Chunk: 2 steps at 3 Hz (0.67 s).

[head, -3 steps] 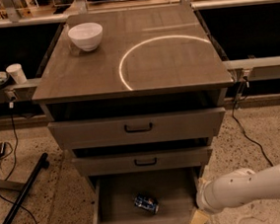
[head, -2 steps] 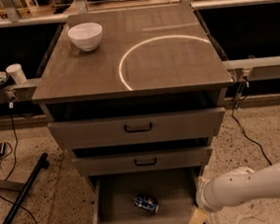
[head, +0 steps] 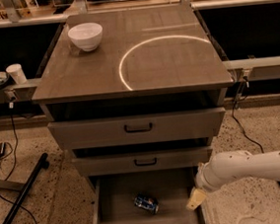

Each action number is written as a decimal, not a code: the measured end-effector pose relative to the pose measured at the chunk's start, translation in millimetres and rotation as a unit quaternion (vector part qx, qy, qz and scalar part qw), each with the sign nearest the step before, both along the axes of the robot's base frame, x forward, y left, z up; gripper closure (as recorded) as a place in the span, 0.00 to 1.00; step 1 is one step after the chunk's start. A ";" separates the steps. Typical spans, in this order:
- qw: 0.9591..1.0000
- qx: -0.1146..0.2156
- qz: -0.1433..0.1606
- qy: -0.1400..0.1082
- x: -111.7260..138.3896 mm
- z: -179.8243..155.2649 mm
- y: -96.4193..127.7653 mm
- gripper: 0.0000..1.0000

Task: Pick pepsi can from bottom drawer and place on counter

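Observation:
The pepsi can [head: 146, 203] lies on its side on the floor of the open bottom drawer [head: 116, 220], near the middle. My gripper [head: 196, 198] hangs at the end of the white arm [head: 249, 167], over the drawer's right edge, to the right of the can and apart from it. It holds nothing that I can see. The counter [head: 175, 66] is the glossy grey-brown cabinet top with a bright ring of reflected light.
A white bowl [head: 85, 36] stands at the counter's back left. The two upper drawers [head: 138, 128] with black handles stick out above the bottom one. A black pole [head: 21, 195] and cables lie on the floor at left. A white cup [head: 16, 74] stands on the left shelf.
My arm and gripper have moved a little up in the picture along the drawer's right side. The can has not moved.

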<state>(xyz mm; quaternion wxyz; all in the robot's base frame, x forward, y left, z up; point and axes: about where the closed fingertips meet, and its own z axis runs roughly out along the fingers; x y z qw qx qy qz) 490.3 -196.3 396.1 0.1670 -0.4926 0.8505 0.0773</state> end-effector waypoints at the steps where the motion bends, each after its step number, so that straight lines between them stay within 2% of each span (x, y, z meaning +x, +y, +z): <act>1: 1.000 0.000 0.000 0.000 0.0 0.0 0.0 0.00; 2: 1.000 0.025 0.003 0.003 0.3 -2.0 0.6 0.00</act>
